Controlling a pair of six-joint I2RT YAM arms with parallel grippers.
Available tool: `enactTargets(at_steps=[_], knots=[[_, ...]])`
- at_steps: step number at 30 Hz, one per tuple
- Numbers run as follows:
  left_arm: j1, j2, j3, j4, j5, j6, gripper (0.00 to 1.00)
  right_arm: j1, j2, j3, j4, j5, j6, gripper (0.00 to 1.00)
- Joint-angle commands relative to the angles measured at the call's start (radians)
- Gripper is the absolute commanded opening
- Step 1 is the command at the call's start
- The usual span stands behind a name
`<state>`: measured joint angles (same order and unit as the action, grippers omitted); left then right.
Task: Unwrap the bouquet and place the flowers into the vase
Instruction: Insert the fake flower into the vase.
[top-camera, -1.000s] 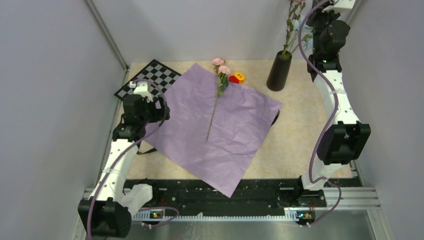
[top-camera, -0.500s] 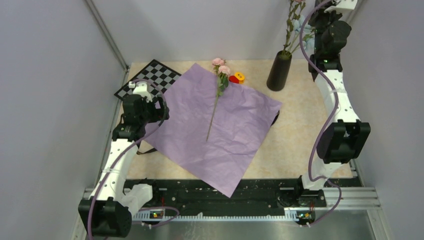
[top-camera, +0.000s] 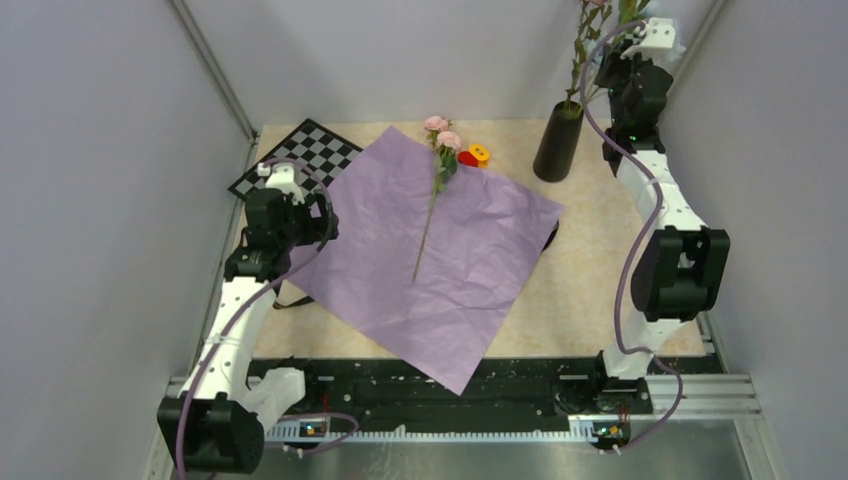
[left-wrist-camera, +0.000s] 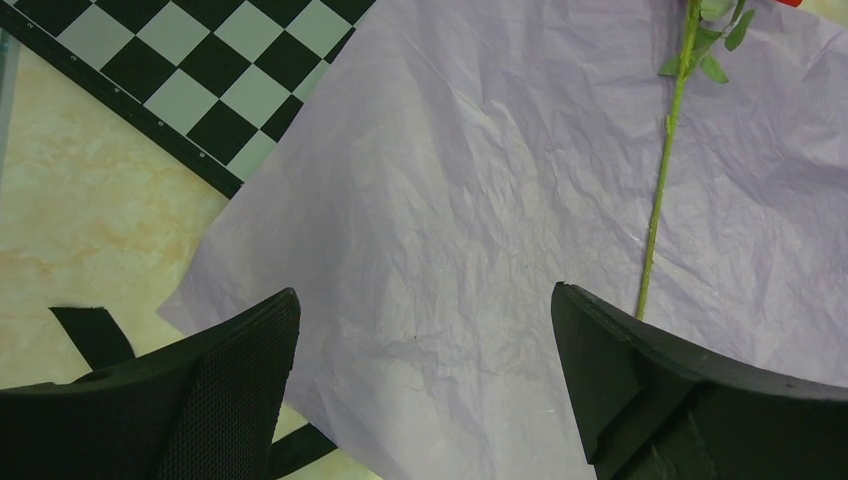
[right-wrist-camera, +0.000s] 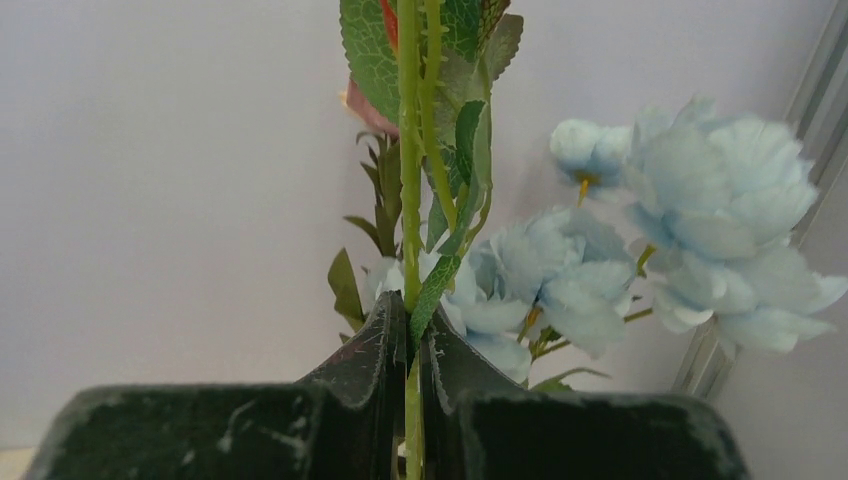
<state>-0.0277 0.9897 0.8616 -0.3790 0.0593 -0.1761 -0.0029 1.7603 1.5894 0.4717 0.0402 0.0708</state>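
My right tool (right-wrist-camera: 408, 325) is clamped on a green flower stem (right-wrist-camera: 408, 200), high above the vase (top-camera: 557, 142) at the table's (top-camera: 600, 240) far right. My left tool (left-wrist-camera: 422, 295) hangs wide apart over the spread purple paper (top-camera: 450, 270), where one pink flower (top-camera: 441, 135) lies.

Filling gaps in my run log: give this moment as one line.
right pincer: shut on leafy stem, high near vase | left pincer: open above purple paper | pink-flower stem: lying on paper
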Motion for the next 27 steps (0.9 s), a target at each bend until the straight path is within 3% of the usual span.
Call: enactTargets(at_steps=[1, 27], knots=[[0.007, 0.007, -0.004, 0.015, 0.013, 0.009, 0.99, -0.002, 0.011, -0.026, 0.064, -0.023, -0.025, 0.00], [0.013, 0.009, -0.005, 0.020, 0.031, 0.002, 0.99, 0.034, 0.114, -0.126, 0.025, -0.037, -0.011, 0.00]])
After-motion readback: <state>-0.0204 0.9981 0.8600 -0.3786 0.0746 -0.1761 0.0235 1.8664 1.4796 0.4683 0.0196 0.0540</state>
